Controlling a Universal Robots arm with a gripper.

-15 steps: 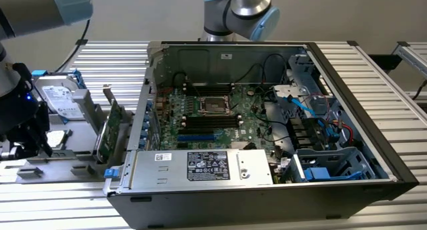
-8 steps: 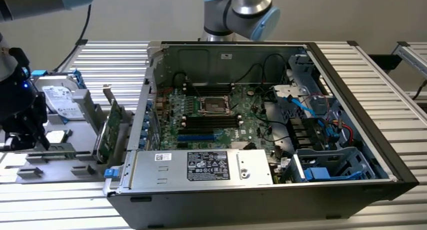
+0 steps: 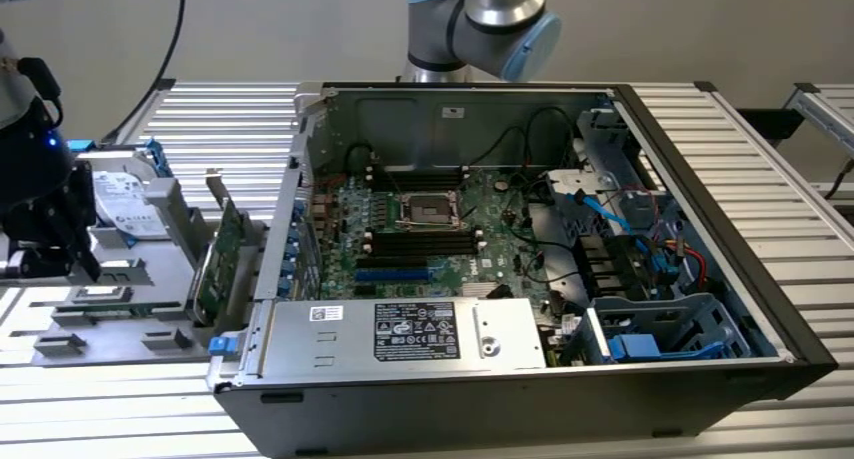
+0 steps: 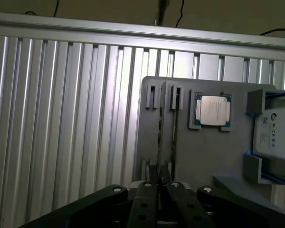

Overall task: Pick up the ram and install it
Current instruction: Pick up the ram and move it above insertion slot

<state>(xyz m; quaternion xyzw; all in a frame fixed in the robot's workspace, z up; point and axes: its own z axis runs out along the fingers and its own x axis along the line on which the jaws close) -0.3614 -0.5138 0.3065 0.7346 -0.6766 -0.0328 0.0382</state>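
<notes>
Your claw (image 4: 160,187) is raised above the grey tray (image 4: 204,156), directly over the near end of the ram (image 4: 159,137). It is clamped on the stick.

The ram is held on edge above the tray, so from the wrist view you see its thin upper edge as a narrow line. The claw holds it at the near end, out of the slotted posts. Its long axis runs straight away from the claw towards the tray's far edge, parallel to the ribs of the aluminium worktop (image 4: 61,123). A 2nd pair of slotted posts sits just beside it.

On the tray, a processor chip (image 4: 212,110) lies flat in a recess near the ram's far end, with a hard drive (image 4: 275,135) beyond it.

In the exterior view the claw (image 3: 56,259) is at the exterior view's left. The open computer case (image 3: 747,239) lies well apart from it, its black memory slots (image 3: 424,241) near the middle of the board.
</notes>
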